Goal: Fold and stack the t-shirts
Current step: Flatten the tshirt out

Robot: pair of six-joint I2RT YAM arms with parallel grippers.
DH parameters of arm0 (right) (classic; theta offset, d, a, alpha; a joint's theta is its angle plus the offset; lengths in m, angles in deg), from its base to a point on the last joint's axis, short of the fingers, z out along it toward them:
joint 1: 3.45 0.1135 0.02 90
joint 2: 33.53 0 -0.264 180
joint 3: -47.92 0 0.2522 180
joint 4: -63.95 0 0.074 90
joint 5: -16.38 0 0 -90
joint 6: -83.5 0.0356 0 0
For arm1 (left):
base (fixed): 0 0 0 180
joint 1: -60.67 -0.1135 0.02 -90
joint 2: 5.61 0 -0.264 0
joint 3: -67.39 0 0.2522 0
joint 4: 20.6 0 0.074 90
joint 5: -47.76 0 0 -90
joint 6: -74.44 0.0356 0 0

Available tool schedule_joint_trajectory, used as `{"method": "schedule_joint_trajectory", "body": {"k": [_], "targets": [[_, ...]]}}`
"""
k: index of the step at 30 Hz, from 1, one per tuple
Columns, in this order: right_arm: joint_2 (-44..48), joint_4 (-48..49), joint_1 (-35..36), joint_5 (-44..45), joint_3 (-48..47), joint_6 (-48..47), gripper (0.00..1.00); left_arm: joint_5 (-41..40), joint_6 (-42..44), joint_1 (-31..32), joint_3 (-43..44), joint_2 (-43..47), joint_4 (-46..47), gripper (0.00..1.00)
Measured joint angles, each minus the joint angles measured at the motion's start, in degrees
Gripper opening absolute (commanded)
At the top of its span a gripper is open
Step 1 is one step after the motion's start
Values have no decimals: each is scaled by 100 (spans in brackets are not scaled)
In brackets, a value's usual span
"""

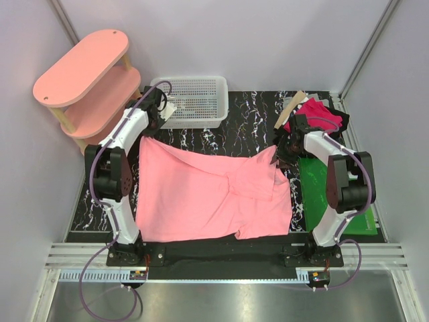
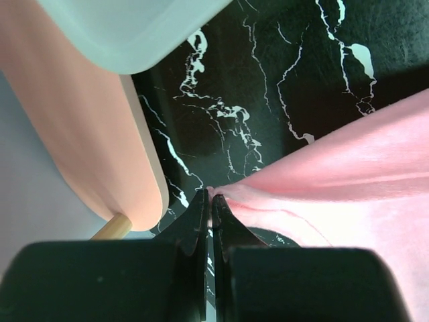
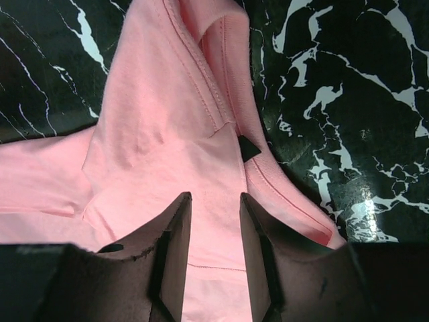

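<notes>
The salmon-pink t-shirt [image 1: 208, 194] lies spread out on the black marble table, with a fold near its right side. My left gripper [image 1: 151, 129] is at its far left corner. In the left wrist view the gripper [image 2: 210, 198] is shut on that corner of the pink cloth [image 2: 348, 174]. My right gripper [image 1: 284, 151] is over the shirt's far right part. In the right wrist view it [image 3: 214, 201] is open, with pink cloth [image 3: 167, 121] and a seamed edge below and between its fingers. The magenta-red t-shirt [image 1: 315, 111] lies crumpled at the back right.
A white mesh basket [image 1: 191, 100] stands at the back, just behind the left gripper; it also shows in the left wrist view [image 2: 134, 27]. A pale-pink oval shelf unit [image 1: 87, 77] stands at the back left. A green mat [image 1: 335, 194] lies at the right.
</notes>
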Motion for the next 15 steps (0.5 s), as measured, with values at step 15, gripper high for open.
{"method": "schedule_joint_trajectory", "body": {"k": [15], "targets": [[-302,245,0,4,72,0,41,48,-7,81,-162,229,68,0]]}}
